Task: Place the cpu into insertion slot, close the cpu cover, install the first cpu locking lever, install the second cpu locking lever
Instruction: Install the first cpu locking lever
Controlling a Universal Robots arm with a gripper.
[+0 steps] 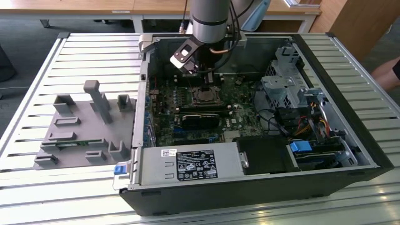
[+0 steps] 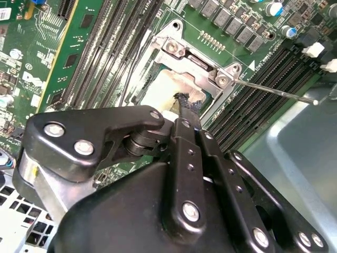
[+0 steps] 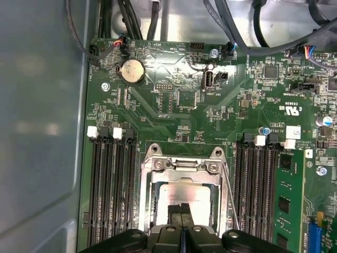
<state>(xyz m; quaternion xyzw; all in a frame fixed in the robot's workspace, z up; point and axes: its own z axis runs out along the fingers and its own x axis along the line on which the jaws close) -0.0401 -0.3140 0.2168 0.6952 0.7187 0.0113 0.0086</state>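
Pale silver-beige square cpu [image 3: 181, 192] lies directly beneath our black gripper [image 3: 181, 208]; we see its fingers [image 3: 172, 211] pressed together, empty.

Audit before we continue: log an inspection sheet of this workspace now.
Surface: slatted metal table bearing the open computer case.
Job's things: cpu lies in the insertion slot, with the cpu cover framing it; one locking lever sticks out unlatched.
Clutter: grey fixture beside the case.
Grippers: gripper shut, tips at the cpu.
Cables: cable bundle inside the case.
Surroundings: wooden desks behind.
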